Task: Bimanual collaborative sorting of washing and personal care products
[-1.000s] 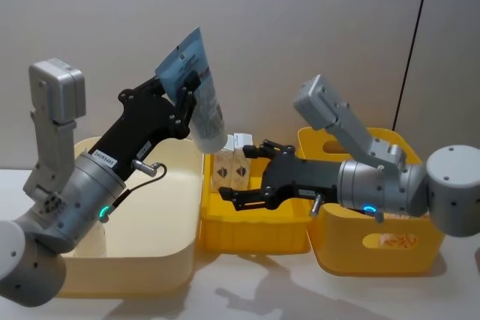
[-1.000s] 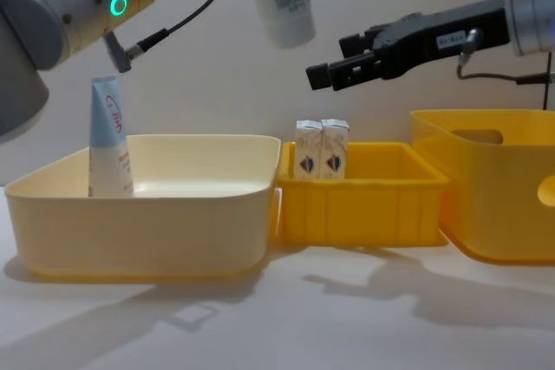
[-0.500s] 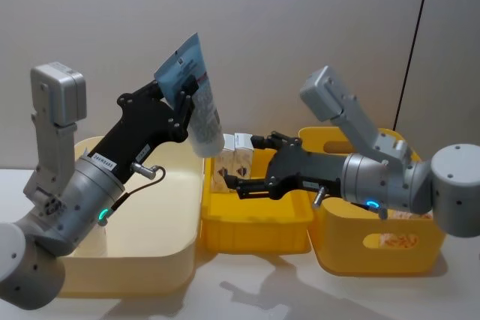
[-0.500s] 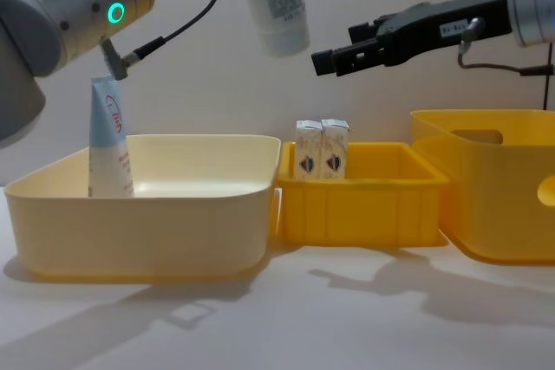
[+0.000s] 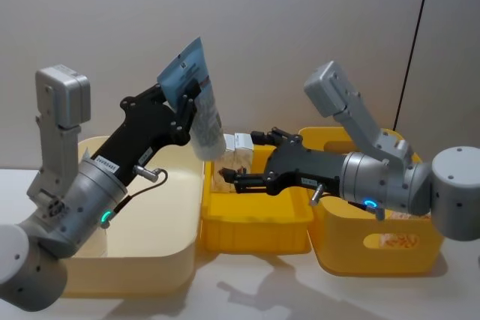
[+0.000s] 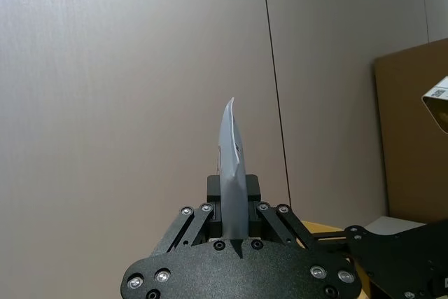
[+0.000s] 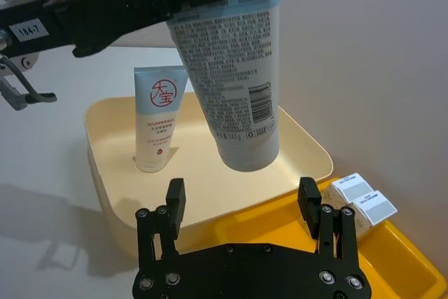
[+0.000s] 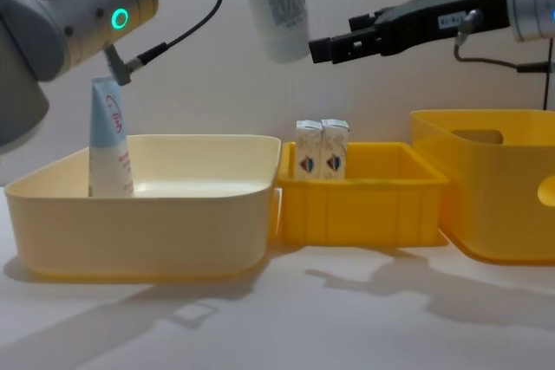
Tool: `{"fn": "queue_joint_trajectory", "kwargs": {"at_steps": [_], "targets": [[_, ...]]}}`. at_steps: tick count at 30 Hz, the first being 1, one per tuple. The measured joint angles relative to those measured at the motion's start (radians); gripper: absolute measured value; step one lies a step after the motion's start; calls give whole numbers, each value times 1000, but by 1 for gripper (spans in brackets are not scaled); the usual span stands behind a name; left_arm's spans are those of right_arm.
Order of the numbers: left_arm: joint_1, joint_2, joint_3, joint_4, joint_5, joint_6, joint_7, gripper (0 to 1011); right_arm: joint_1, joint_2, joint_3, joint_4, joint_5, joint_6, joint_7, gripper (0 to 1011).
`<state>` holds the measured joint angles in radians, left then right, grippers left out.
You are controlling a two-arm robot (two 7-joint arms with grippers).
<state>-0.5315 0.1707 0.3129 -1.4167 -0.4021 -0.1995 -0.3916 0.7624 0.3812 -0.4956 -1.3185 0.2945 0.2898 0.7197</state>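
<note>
Pale blue-and-white squeeze tube [image 5: 201, 110], dense print on its back: hanging cap-down, slightly tilted, high over the seam between the cream plastic tub [image 8: 139, 214] on the left and the small yellow plastic tray [image 8: 364, 205] in the middle. The left gripper [image 5: 187, 95] is clamped on the tube's upper part, just below the crimped end; I see the crimp pinched between its fingers in the left wrist view.

Change over the last second: the right gripper [image 5: 244, 159] has come up slightly over the tray. In the chest view its tip is now just beside the tube's cap end. The tube itself has barely shifted. I read this as the approach to a handover, not yet made.

Right gripper: fingers spread wide, holding nothing. In the right wrist view the cap hangs just beyond the two fingertips [image 7: 175, 190]; I see no contact.

Already placed: a second squeeze tube [image 8: 108, 140] upright at the tub's far left, and two small white cartons [image 8: 322, 149] side by side in the tray's far left corner.
</note>
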Motion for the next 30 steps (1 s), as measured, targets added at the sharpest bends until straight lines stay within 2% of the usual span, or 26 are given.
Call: {"fn": "queue_joint_trajectory", "kwargs": {"at_steps": [17, 30], "targets": [[-6, -6, 23, 12, -18, 9, -17, 186, 31, -34, -18, 36, 4, -6, -30, 1001], [-2, -7, 35, 11, -26, 14, -19, 186, 69, -65, -44, 82, 0, -26, -42, 1001]]}}
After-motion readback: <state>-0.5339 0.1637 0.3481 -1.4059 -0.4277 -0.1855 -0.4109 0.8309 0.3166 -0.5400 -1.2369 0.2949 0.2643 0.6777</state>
